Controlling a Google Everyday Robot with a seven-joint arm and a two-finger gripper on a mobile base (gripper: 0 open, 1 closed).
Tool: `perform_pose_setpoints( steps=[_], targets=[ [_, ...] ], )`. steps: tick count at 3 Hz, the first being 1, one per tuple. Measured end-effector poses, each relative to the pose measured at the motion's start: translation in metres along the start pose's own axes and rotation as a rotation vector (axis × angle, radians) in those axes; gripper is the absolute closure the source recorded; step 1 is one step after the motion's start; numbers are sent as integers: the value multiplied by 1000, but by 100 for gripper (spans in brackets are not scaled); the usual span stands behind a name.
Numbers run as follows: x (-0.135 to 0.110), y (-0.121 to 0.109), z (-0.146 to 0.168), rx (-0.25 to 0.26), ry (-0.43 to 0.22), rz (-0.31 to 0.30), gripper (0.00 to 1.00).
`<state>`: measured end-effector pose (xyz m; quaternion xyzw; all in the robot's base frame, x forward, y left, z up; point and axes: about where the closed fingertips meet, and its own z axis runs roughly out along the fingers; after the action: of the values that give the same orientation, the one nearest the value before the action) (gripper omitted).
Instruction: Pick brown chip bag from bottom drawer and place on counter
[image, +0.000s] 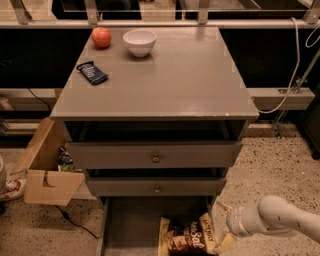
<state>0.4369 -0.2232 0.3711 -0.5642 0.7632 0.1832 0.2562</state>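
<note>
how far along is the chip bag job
Done: bottom drawer is open, bag lying exposed inside. In hand: the open gripper sits at the bag's right edge, no grasp visible yet. Left: grip, lift, and set it on the counter.

The apple (101, 37) sat left of the bowl (139, 42) at the back of the counter (175, 75), a small packet (92, 72) before them, while the brown chip bag (187, 236) lay in the bottom drawer (132, 225), the gripper (224, 225) just right of it and a cardboard box (47, 170) off to the drawer's left.
</note>
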Motion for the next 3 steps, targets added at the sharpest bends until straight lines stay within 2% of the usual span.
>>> perform_pose_setpoints(
  steps=[1, 2, 3],
  targets=[
    [19, -6, 46, -53, -15, -74, 0],
    [48, -8, 112, -101, -21, -115, 0],
    [58, -1, 145, -112, 2, -140, 0]
  ],
)
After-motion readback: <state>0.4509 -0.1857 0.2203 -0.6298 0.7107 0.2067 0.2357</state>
